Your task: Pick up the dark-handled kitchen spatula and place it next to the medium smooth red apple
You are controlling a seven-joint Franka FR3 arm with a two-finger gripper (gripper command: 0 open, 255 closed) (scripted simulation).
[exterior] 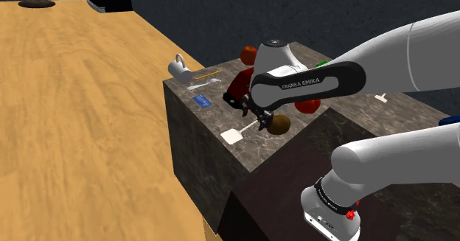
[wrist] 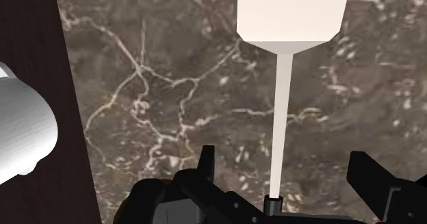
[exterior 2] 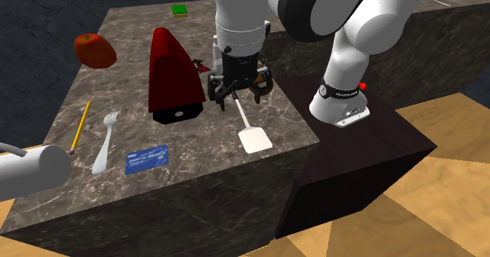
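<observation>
The pincer hangs low over the dark marble bench with its black fingers spread wide, straddling the dark handle end of the spatula without clasping it. The spatula lies flat on the bench, its white blade pointing towards the bench's edge near the dark stand, just beside a red cone-shaped thing on a black base. The red apple sits well apart at a far corner, with a fork and a blue card lying nearer the bench's front edge.
</observation>
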